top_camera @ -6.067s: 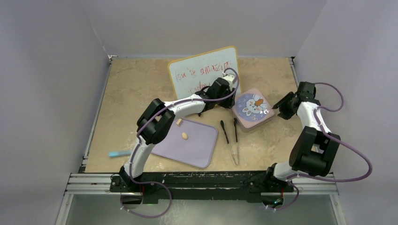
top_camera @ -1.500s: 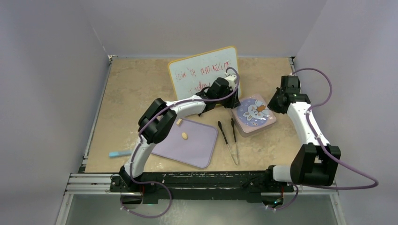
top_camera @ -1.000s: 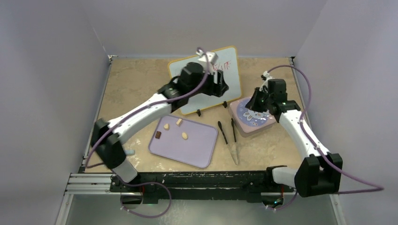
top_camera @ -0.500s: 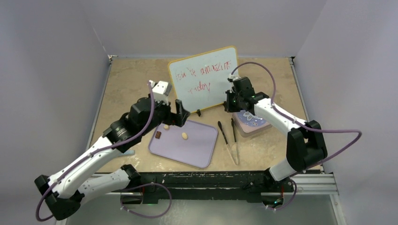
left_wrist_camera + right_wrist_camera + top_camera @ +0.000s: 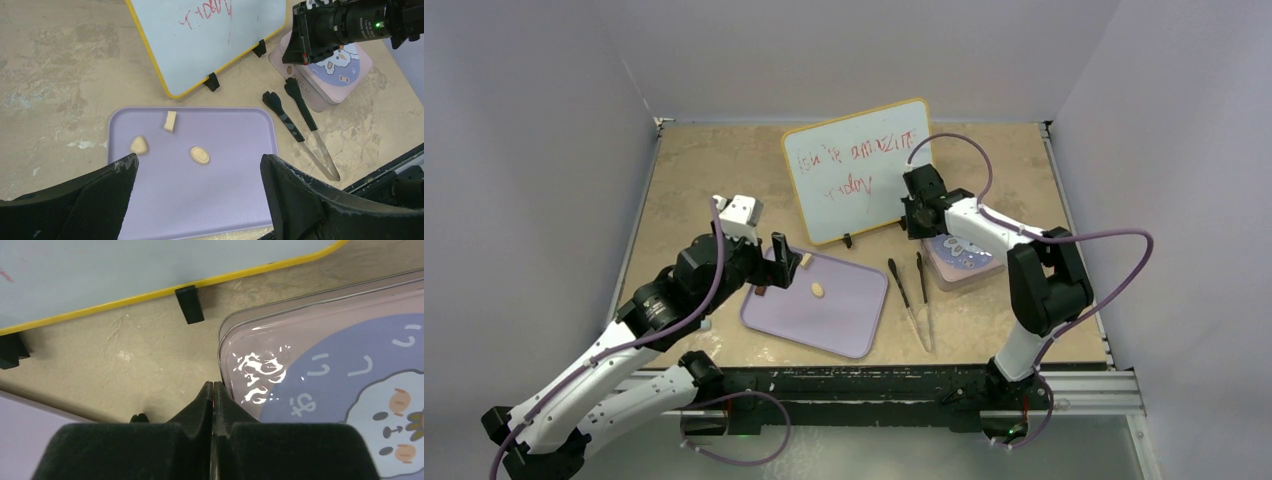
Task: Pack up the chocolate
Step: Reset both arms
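Observation:
Three cream pieces of chocolate lie on the lavender tray (image 5: pixel 225 200): a heart (image 5: pixel 139 145), a small block (image 5: pixel 170 121) and an oval (image 5: pixel 200 155), which is also visible from above as the oval (image 5: pixel 818 290). A dark piece (image 5: pixel 762 291) shows at the tray's left edge. My left gripper (image 5: pixel 198 162) hovers open over the tray, holding nothing. The pink box (image 5: pixel 325 370) stands right of the tray with its bunny lid on. My right gripper (image 5: pixel 213 386) is shut and empty, its tips at the box's back-left corner.
A yellow-framed whiteboard (image 5: pixel 859 165) stands on black feet behind the tray and box. Black-tipped metal tongs (image 5: pixel 300 125) lie on the table between the tray and the pink box (image 5: pixel 969 258). Walls close in the table on three sides.
My left arm swung back from beside the box to above the tray and its jaws opened. My right arm moved left across the box to its left corner, its jaws closing.

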Available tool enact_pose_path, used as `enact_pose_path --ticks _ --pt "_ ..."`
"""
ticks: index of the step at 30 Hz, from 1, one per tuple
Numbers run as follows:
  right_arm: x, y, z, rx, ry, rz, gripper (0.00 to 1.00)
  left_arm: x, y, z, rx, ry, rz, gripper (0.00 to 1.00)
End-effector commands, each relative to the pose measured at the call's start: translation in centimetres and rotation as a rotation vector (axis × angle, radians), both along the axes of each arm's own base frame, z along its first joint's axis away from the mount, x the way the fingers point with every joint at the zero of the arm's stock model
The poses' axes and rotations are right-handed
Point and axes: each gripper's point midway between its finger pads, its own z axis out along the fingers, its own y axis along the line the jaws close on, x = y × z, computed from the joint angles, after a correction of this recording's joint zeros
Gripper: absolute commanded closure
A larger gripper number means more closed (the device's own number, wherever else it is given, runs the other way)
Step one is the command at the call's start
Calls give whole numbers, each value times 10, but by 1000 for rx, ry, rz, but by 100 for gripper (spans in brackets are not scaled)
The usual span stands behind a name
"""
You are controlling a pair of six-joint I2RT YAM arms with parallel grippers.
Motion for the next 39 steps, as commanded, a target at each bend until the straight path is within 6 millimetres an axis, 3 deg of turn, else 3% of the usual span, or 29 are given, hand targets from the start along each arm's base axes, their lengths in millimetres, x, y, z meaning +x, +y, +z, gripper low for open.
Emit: enact_pose_path --ticks 1,7,18,22,27,36,37,38,39 --pt "10 -21 16 -113 -45 -56 96 1 4 -7 37 4 11 9" --pt "7 -46 10 -213 -38 -134 95 2 5 -6 36 1 15 9" --pt "-8 -99 15 -208 -10 -280 94 5 0 -19 59 43 16 8" --pt "-14 -112 26 -199 -23 -304 91 5 -9 -23 41 86 9 7" --pt "-22 -100 61 -101 -82 -263 81 3 -13 -10 -29 83 10 4" --pt "-62 -74 144 139 -251 -126 38 -5 -30 50 -188 35 -68 3" --pt "-68 -73 153 155 -266 -110 27 -6 -32 56 -209 23 -75 3" --pt "-73 -72 162 170 -284 -101 10 -7 -32 61 -225 13 -80 3" --pt "-78 -72 169 182 -298 -93 2 -8 -31 66 -235 3 -80 3"
